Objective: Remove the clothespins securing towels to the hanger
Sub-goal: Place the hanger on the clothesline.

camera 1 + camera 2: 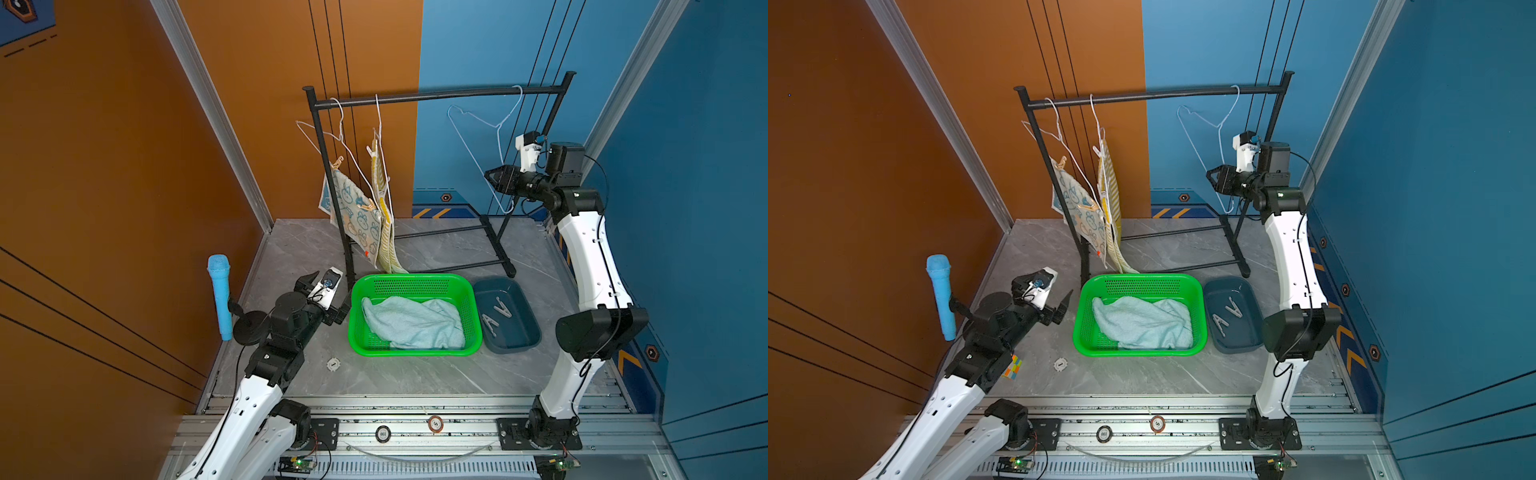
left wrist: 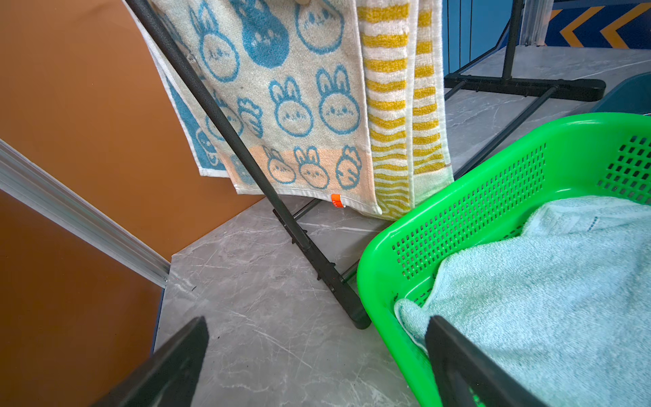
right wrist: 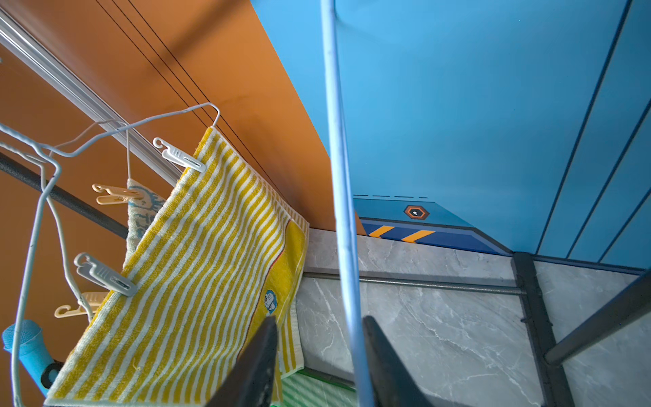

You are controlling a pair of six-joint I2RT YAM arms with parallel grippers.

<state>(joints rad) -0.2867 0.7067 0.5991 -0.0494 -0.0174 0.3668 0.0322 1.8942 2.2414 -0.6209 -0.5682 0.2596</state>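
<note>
While half open, the right tool (image 3: 320,322) straddles the bare hanger wire (image 3: 339,176).

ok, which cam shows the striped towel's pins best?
Right wrist: both white pins on the striped towel, close and side-on. In both top views: towel edge-on, pins tiny. Left wrist: only the towel's lower part, no pins.

Reads "001" in both top views on a black disc (image 1: 382,434) on the front rail (image 1: 469,430), at six o'clock from the green basket (image 1: 415,277); shows "5" or "S", too small to settle, on an orange disc (image 1: 435,424) at three o'clock of that; shows "1" on a white disc (image 1: 333,364) on the table (image 1: 395,378), at eight o'clock from the green basket; gives nothing legible on the orange tag (image 2: 337,200) of the bunny towel (image 2: 310,88).
</note>
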